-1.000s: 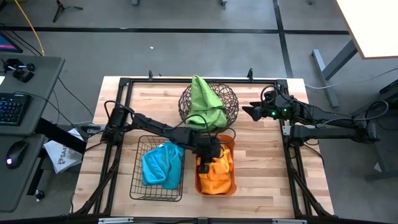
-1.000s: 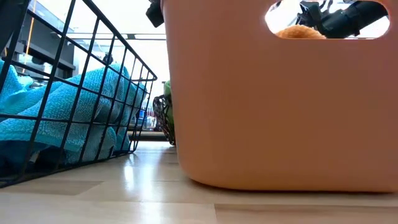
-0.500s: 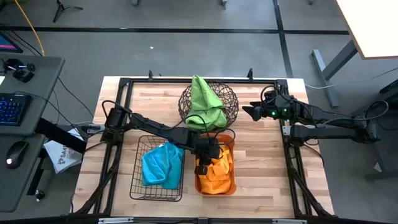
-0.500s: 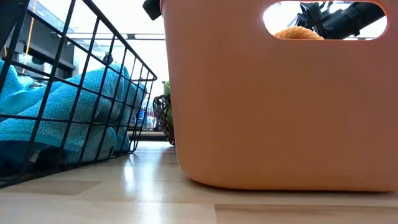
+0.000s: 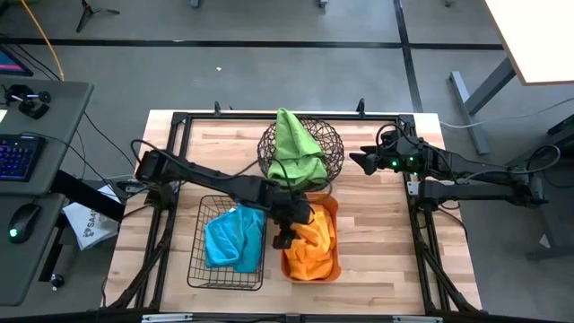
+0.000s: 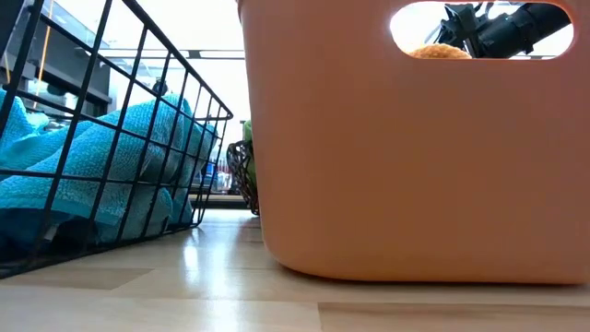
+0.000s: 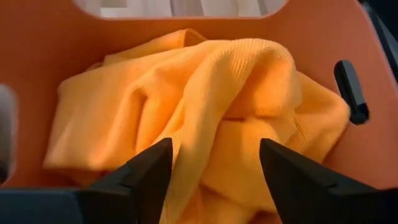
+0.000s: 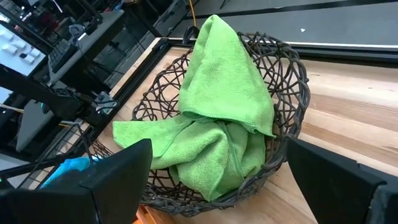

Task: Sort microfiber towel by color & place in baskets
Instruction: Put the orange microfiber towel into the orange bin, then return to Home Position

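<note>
The left gripper [image 5: 283,235] hangs just over the orange towels [image 7: 205,118] in the orange plastic tub [image 5: 330,208], its fingers spread wide and holding nothing, so a soft fold could catch on a finger and get pulled out if it lifts. The right gripper [image 5: 360,161] waits, wide open and empty, to the right of the round wire bowl [image 8: 292,81] with the green towels [image 8: 217,106]. The fluffy blue towels [image 5: 233,238] lie bunched in the black wire basket [image 5: 199,269] on the left.

a robotics lab: framed wooden table [image 5: 377,224] on bare grey floor [image 5: 224,72], desk with keyboard [image 5: 18,154] alongside.
</note>
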Controlling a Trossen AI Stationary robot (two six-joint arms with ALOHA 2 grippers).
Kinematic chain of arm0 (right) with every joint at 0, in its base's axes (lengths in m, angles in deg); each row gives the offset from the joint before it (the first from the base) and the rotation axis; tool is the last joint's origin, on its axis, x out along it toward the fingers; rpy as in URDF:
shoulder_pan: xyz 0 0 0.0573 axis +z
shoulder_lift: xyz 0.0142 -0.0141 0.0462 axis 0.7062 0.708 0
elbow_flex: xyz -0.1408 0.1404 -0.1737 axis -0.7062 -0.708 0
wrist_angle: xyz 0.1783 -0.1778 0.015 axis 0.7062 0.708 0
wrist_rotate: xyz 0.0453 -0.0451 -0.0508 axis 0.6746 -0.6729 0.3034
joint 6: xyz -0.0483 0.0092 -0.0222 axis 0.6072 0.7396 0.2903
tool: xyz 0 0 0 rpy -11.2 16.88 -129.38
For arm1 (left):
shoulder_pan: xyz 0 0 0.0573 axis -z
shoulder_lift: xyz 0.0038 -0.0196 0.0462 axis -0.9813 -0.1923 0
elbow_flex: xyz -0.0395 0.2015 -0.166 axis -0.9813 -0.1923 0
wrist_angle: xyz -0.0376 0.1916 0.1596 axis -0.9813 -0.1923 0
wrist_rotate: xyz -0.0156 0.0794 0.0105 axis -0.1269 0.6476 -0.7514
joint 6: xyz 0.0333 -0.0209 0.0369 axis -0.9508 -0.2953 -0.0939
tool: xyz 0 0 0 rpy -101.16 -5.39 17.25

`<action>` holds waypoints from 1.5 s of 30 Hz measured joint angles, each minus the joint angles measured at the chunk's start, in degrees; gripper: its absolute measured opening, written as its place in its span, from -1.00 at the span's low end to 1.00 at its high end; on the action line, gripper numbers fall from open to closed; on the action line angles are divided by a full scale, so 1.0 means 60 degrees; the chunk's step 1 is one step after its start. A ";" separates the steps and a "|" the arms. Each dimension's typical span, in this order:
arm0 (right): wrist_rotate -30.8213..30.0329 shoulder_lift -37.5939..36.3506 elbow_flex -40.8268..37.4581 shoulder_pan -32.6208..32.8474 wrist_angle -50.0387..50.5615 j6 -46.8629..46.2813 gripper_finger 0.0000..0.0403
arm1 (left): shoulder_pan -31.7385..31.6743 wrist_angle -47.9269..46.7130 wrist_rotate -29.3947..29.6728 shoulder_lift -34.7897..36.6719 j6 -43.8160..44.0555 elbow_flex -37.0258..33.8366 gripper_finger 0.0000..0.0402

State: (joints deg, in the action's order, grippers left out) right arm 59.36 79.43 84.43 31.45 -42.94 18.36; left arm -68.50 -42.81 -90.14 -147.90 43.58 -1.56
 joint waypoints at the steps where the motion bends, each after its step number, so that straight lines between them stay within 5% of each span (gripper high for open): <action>1: 0.0000 0.0000 0.0000 0.0000 0.0000 0.0000 0.82 | -0.0013 -0.0148 -0.0023 0.0111 0.0004 0.0000 0.16; 7: 0.0000 0.0000 0.0000 0.0000 0.0000 0.0003 0.82 | -0.0375 -0.1773 0.0506 0.1620 0.0524 0.0550 0.19; 12: -0.0003 -0.0004 0.0000 0.0000 -0.0004 0.0073 0.82 | -0.0659 -0.0276 0.3581 0.3944 0.0530 -0.0140 0.19; 25: 0.0000 -0.0004 0.0000 0.0004 -0.0276 -0.0437 0.82 | -0.0933 0.6884 0.5162 1.0682 0.2917 -0.8395 0.16; 31: 0.0108 -0.0004 0.0000 0.0004 -0.0222 -0.0292 0.82 | -0.0911 0.9302 0.5366 1.2581 0.3032 -1.1193 -0.17; 38: 0.1018 -0.0004 0.0000 0.0007 -0.0219 -0.0525 0.59 | -0.0911 0.9470 0.5361 1.4229 0.3017 -1.2876 -0.93; 45: 0.1247 -0.0004 0.0000 0.0007 -0.0219 -0.0656 0.07 | -0.0913 0.9371 0.5217 1.5520 0.2735 -1.3705 -0.99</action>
State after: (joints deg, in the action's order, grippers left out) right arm 66.84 79.41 84.43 31.49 -44.25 14.43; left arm -73.98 13.41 -58.84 -54.78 59.99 -83.79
